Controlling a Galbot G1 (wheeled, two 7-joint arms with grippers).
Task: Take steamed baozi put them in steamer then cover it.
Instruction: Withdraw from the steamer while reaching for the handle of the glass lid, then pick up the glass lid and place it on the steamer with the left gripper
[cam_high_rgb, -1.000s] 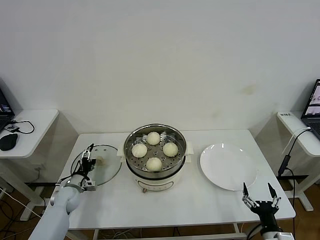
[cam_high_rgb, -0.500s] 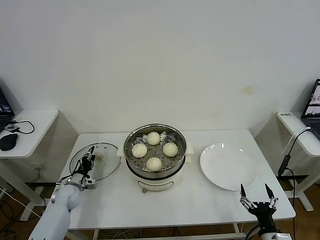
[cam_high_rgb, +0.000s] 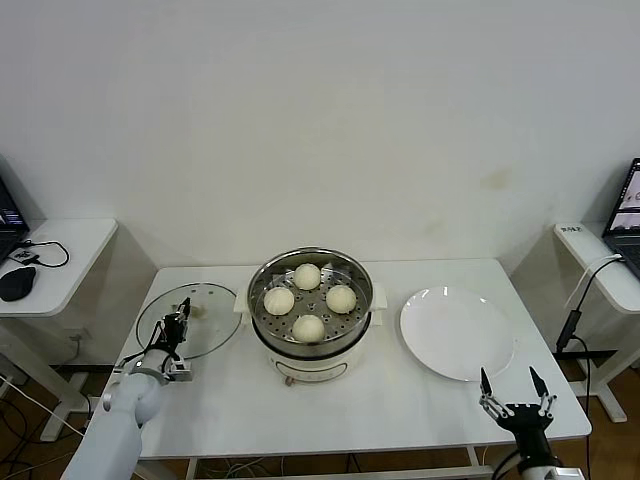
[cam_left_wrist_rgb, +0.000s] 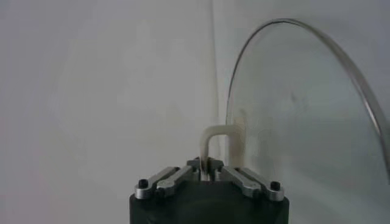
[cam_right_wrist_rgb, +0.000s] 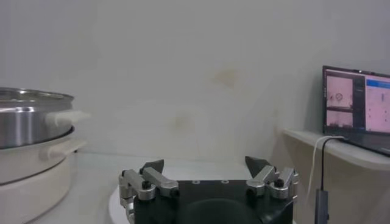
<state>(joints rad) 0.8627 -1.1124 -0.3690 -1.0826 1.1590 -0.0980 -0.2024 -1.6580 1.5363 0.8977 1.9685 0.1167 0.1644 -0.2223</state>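
Lid (cam_high_rgb: 189, 320) still flat on worktop (cam_high_rgb: 400, 390), handle pinched in closed left tool (cam_high_rgb: 179, 330); four baozi (cam_high_rgb: 308, 327) in steamer (cam_high_rgb: 310, 300) beside it; right tool (cam_high_rgb: 514, 392) open, idle; covering underway.

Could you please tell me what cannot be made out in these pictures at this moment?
- Steamer controls: head view, too small to read.
- Baozi undersides: head view, hidden against the perforated tray.
- Plate: right wrist view, mostly hidden behind the open right gripper.
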